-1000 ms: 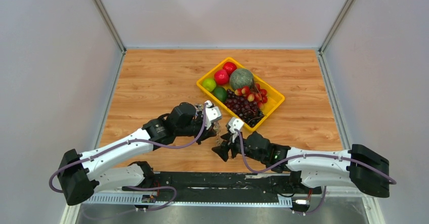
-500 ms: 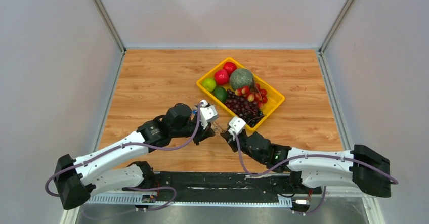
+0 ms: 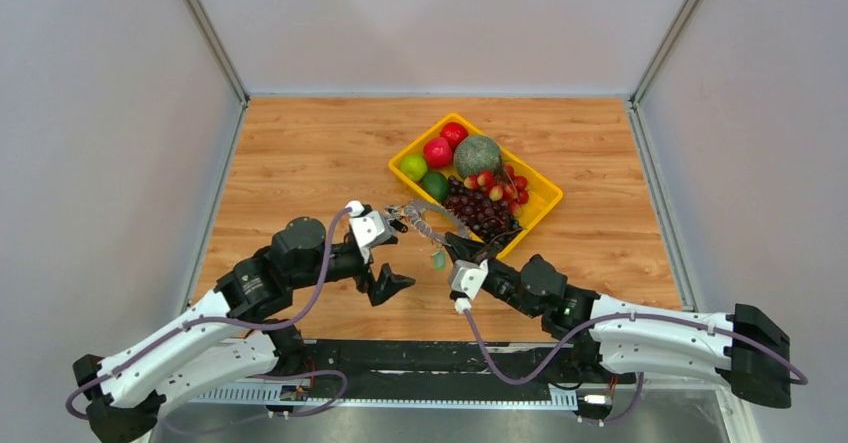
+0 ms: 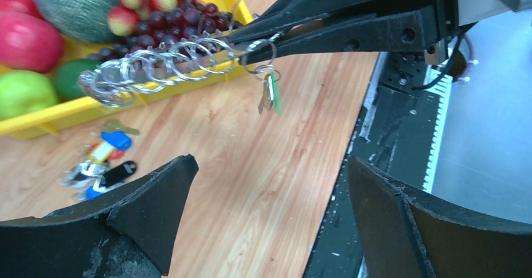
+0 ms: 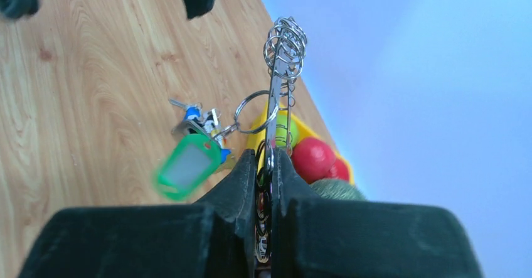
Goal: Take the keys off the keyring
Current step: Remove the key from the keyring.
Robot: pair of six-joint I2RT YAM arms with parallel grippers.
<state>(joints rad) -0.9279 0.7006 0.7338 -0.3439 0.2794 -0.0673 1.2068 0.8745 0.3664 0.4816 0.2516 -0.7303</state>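
Right gripper [image 5: 264,159] has its jaws squeezed tight on the keyring [image 4: 169,64], holding it up off the table [image 4: 251,215] just in front of the yellow tray [image 4: 63,112], green tag [image 4: 275,96] dangling beneath, while the left gripper [image 3: 390,255] gapes wide, clear of it, a coloured key bunch [image 4: 103,162] lying on the wood below

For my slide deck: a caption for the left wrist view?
Right gripper pinches the keyring, green tag dangling; left gripper open in foreground.
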